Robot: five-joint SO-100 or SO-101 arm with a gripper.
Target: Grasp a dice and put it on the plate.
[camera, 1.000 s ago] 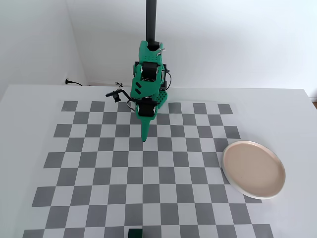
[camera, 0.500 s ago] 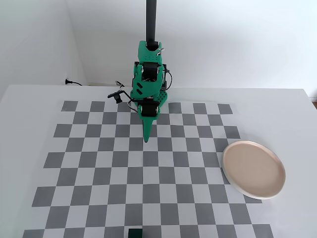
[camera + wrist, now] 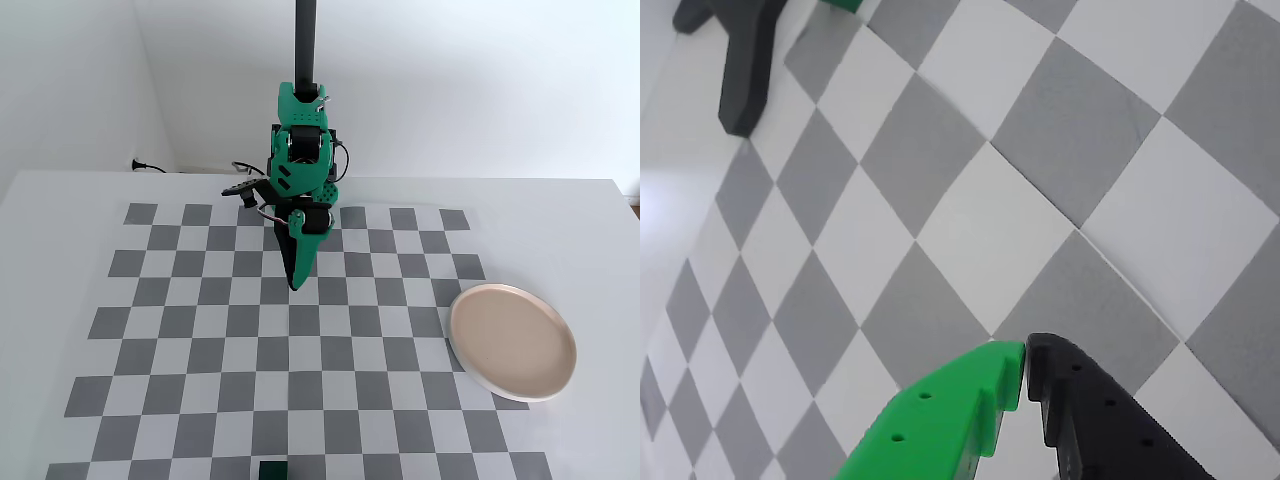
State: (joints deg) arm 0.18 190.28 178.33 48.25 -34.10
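Observation:
The dice (image 3: pixel 272 471) is a small dark green cube at the near edge of the checkerboard, at the bottom of the fixed view. Its edge shows at the top of the wrist view. The beige-pink plate (image 3: pixel 512 341) lies at the board's right side and has nothing on it. My gripper (image 3: pixel 296 283) hangs over the middle of the board, pointing down at a slant, far from both. In the wrist view the gripper (image 3: pixel 1026 363) has its green and black fingertips touching, with nothing between them.
The grey and white checkerboard (image 3: pixel 200 340) covers the white table. The arm's base (image 3: pixel 300 150) and a black pole (image 3: pixel 305 40) stand at the far edge. A black clamp-like part (image 3: pixel 745 60) shows at the top left of the wrist view.

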